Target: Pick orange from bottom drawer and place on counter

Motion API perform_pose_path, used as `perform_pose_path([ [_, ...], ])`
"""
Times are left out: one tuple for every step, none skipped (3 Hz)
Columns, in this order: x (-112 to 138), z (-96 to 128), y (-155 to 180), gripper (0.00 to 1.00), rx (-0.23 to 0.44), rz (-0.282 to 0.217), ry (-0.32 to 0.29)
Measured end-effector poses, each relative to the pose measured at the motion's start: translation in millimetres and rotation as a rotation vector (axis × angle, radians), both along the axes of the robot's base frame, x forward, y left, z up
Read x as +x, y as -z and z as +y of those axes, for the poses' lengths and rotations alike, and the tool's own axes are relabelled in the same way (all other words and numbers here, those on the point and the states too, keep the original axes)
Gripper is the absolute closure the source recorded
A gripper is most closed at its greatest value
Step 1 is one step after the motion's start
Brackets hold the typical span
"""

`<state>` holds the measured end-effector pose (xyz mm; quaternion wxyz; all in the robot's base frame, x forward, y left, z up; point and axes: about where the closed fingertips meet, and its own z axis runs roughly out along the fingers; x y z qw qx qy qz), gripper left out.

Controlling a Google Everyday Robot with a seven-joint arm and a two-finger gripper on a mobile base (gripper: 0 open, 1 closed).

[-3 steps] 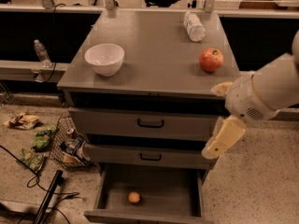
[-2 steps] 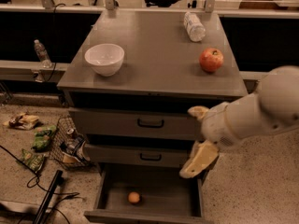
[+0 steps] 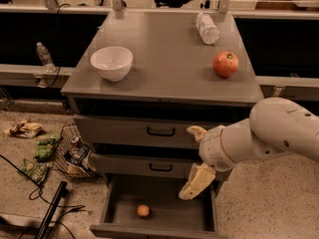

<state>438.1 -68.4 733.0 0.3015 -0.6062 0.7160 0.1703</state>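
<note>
We log: orange (image 3: 143, 210) loose in bottom drawer (image 3: 175, 214), pulled out for access; gripper (image 3: 189, 163) over drawer's right side, fingers spread, empty, ready to descend; counter (image 3: 164, 69) awaits.

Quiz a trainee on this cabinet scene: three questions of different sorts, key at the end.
1. True or false: the orange lies in the open bottom drawer, and the gripper hovers above the drawer's right side without touching the fruit.
2. Multiple choice: what stands on the left part of the counter? A) a white bowl B) a plate C) a mug
3. Fill in: the red fruit sits on the counter near its ____ edge, as seen in the camera view.

Key: 1 true; 2 A; 3 right.
</note>
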Motion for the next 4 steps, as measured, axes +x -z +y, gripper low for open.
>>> perform_pose_path([
  [-1.3, -0.2, 30.6, 0.0, 0.031, -0.013, 0.005],
  [-7.3, -3.1, 85.3, 0.0, 0.066, -0.028, 0.011],
  [-5.3, -4.4, 144.1, 0.0, 0.084, -0.045, -0.013],
  [1.1, -2.4, 198.0, 0.0, 0.086, -0.022, -0.031],
])
